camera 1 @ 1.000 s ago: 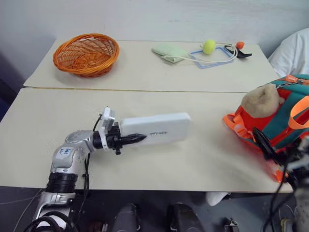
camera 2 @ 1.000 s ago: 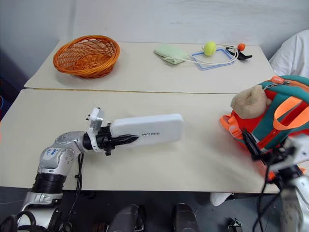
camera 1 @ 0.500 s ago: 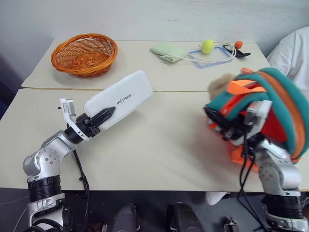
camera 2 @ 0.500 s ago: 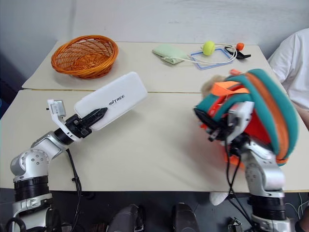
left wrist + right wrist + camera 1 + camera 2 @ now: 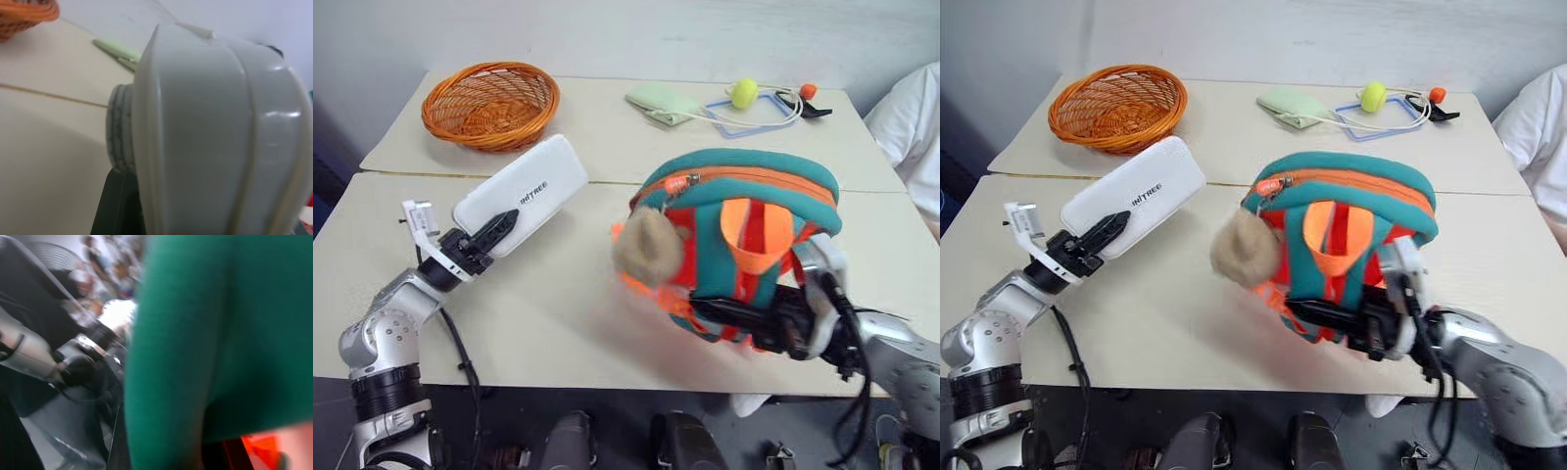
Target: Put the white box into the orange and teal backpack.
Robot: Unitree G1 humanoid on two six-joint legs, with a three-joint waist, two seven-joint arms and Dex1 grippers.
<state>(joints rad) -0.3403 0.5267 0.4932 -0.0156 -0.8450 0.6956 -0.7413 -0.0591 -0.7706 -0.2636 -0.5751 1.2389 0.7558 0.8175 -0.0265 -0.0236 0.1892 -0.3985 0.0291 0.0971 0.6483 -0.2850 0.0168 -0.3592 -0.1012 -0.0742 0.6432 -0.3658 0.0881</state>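
While the white box is hanging in the air at the left middle of the head views, clear of the table, the task is sitting roughly at its midpoint by my reading: both things are lifted, but the box is not yet going into anything. It is showing as a flat, long white slab with rounded corners and small dark lettering on its upper face, tilting up toward the upper right. The left gripper is pinching the box's lower left end between its black fingers. Well apart from the box, in the centre and right of the frame, the orange and teal backpack is being held up off the table, with its teal top and orange zip line uppermost, orange straps running down its face and the tan plush toy dangling at its left side. The right gripper is pressing together on the backpack's lower edge. Whether the zip is standing open is not clear from here. What is remaining, as I judge it, is bringing the box's free end to the bag's opening and sliding it inside. Farther back, at the upper left, the orange wicker basket is resting on the rear table.
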